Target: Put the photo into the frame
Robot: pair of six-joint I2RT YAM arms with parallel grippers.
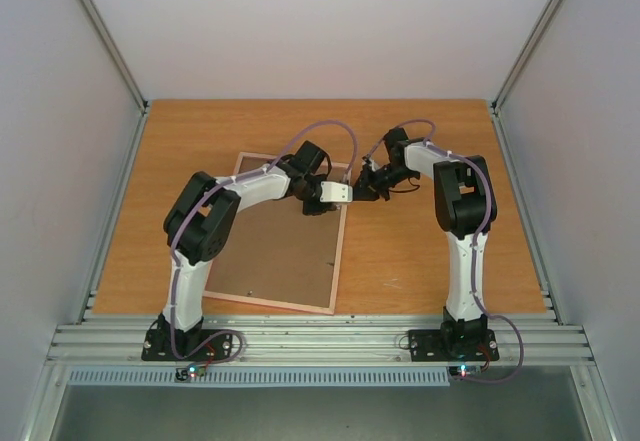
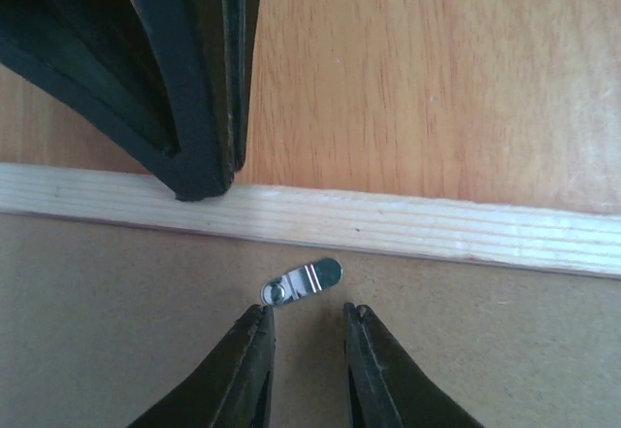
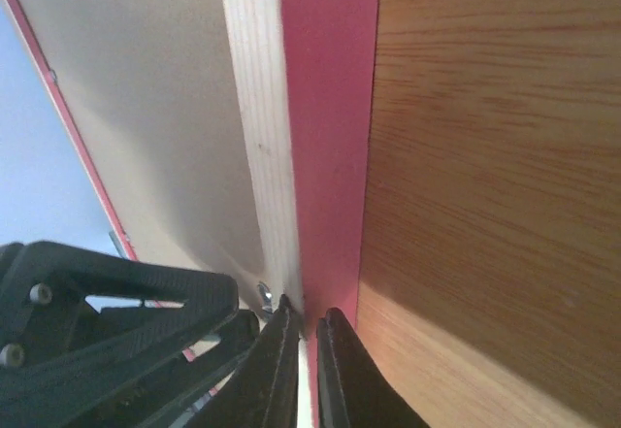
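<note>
The pink frame (image 1: 341,251) lies face down on the table with the brown backing board (image 1: 275,246) in it. The photo is not visible. My left gripper (image 1: 340,194) hovers over the frame's right rail. In the left wrist view it (image 2: 309,316) is open a little and empty. A small metal turn clip (image 2: 303,280) lies on the board (image 2: 116,321) just ahead of its fingertips, beside the bare wood rail (image 2: 408,226). My right gripper (image 1: 362,191) touches the same rail from outside. In its view the gripper (image 3: 305,323) is over the rail's wood back (image 3: 257,108) and pink side (image 3: 330,108).
The right gripper's black fingers (image 2: 199,108) rest on the wood rail close to the left gripper's tips. Grey walls enclose the wooden table (image 1: 440,251) on three sides. The arm bases stand on the metal rail (image 1: 320,341) at the near edge.
</note>
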